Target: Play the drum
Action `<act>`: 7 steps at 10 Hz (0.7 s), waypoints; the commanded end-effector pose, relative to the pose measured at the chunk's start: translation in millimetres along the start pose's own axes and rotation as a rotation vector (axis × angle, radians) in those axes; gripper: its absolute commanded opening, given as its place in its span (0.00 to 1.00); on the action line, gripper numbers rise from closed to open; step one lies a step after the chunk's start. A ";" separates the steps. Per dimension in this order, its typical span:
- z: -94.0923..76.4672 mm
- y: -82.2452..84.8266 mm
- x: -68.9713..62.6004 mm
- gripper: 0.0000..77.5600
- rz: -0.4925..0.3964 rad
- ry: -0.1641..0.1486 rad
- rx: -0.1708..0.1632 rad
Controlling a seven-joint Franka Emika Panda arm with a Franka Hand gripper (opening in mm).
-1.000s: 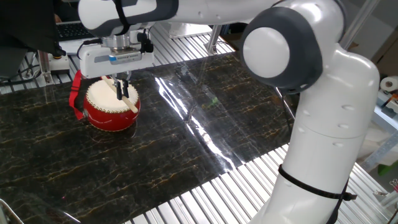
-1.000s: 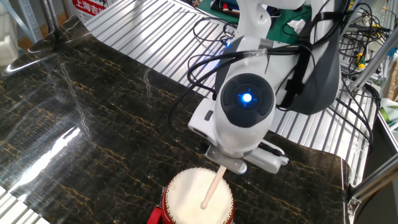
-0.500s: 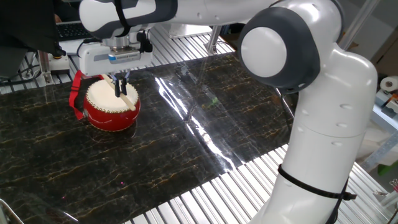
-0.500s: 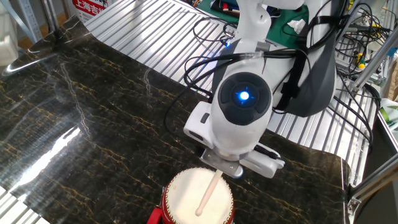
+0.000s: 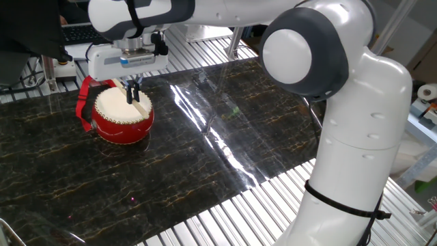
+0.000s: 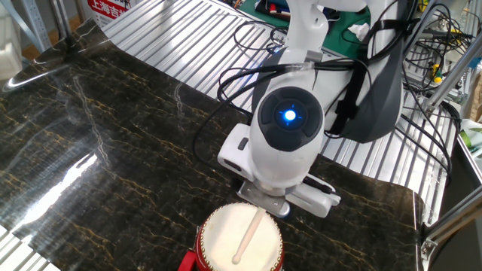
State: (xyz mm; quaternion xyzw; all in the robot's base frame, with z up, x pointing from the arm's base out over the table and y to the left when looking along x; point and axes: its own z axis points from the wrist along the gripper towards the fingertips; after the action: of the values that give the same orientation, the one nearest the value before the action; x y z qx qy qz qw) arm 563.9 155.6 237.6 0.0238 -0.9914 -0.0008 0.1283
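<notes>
The small red drum [image 5: 119, 116] with a cream skin head and a red loop strap [image 5: 83, 102] stands at the left of the dark marble table; in the other fixed view it shows at the bottom edge [image 6: 239, 239]. My gripper [image 5: 132, 90] hangs just above the drum head, shut on a thin light wooden stick [image 5: 136, 100]. The stick slants down across the skin, and its tip [image 6: 236, 260] lies on or just over the head. In the other fixed view the arm's wrist hides the fingers.
The dark marble slab [image 5: 225, 143] lies on a ribbed metal table [image 5: 225, 212]. The arm's large white body [image 5: 355, 137] stands at the right. Cables and a dark bag [image 6: 376, 83] lie behind the arm.
The gripper has shifted slightly sideways over the drum, and the stick's tip has moved across the skin toward the drum's near side in the other fixed view.
</notes>
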 end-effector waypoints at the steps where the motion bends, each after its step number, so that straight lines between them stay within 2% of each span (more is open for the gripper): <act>1: -7.5 -5.3 -10.2 0.01 0.008 -0.048 -0.004; 2: -9.0 -6.3 -11.2 0.01 0.010 -0.058 -0.004; 4: -7.5 -6.2 -14.5 0.01 0.023 -0.098 -0.007; 7: -1.6 -1.0 -22.5 0.01 0.024 -0.099 -0.013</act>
State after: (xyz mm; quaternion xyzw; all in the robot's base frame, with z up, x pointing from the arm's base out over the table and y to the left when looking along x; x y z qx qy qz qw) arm 582.9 153.4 233.4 0.0115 -0.9966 -0.0061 0.0809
